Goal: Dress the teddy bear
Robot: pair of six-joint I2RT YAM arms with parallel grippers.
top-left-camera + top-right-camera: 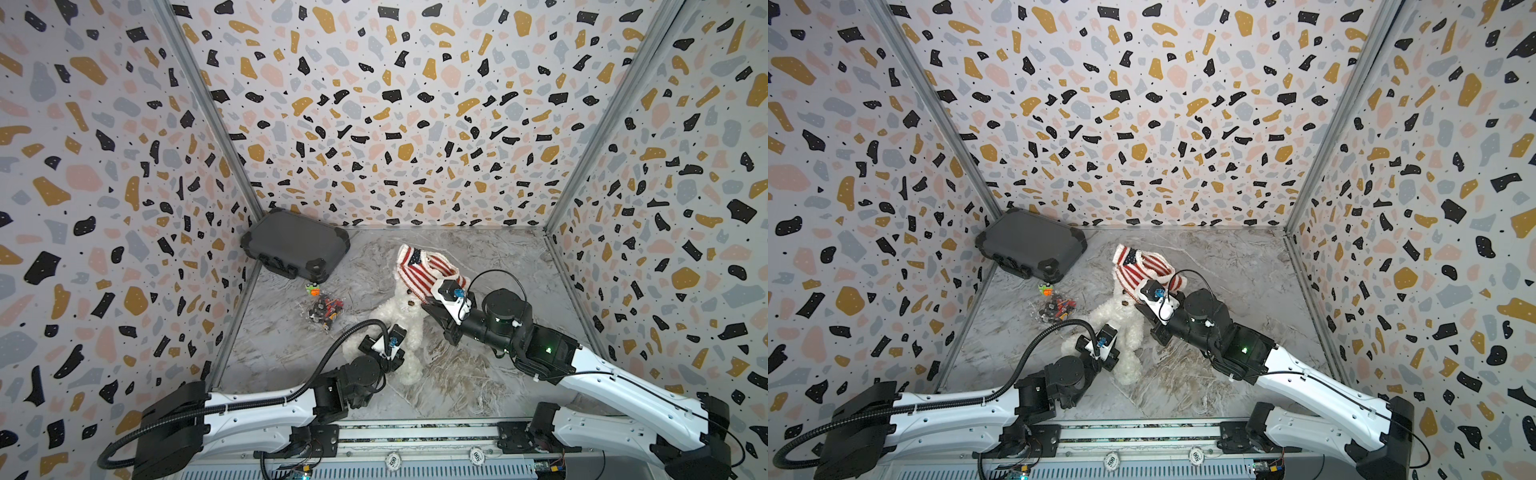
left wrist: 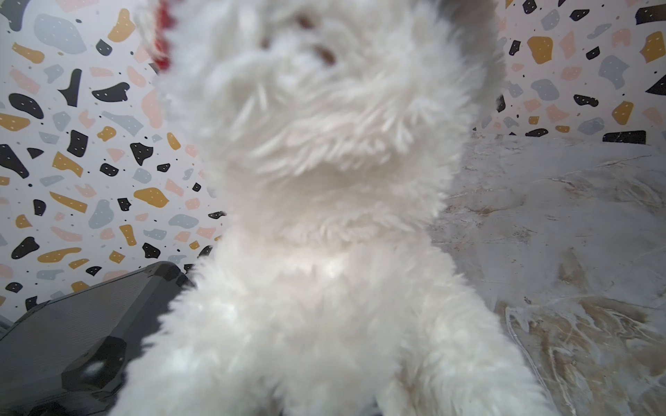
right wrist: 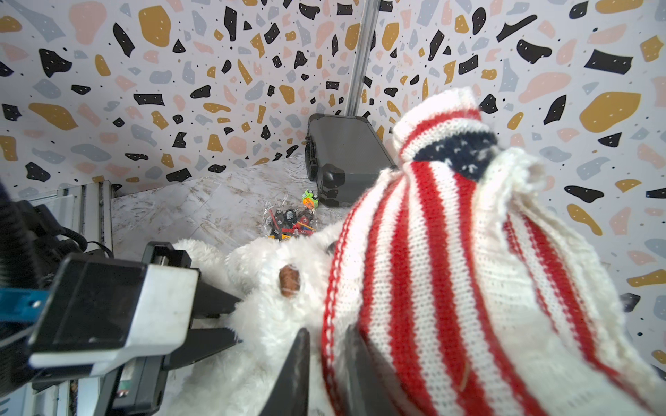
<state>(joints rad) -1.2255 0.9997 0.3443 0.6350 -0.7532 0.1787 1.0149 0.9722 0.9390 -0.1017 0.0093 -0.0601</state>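
Note:
The teddy bear sits upright on the marbled table, white and fluffy, in both top views. A red-and-white striped knit sweater with a navy starred patch covers the top of its head; its brown nose still shows. My left gripper is shut on the fur of the bear's body, and the bear fills the left wrist view and hides those fingers. My right gripper sits at the sweater's lower hem, jaws slightly parted, with the hem loose between them.
A dark grey hard case leans in the far left corner. A clear bag of small coloured pieces and a green-and-orange toy lie left of the bear. Patterned walls enclose the table on three sides.

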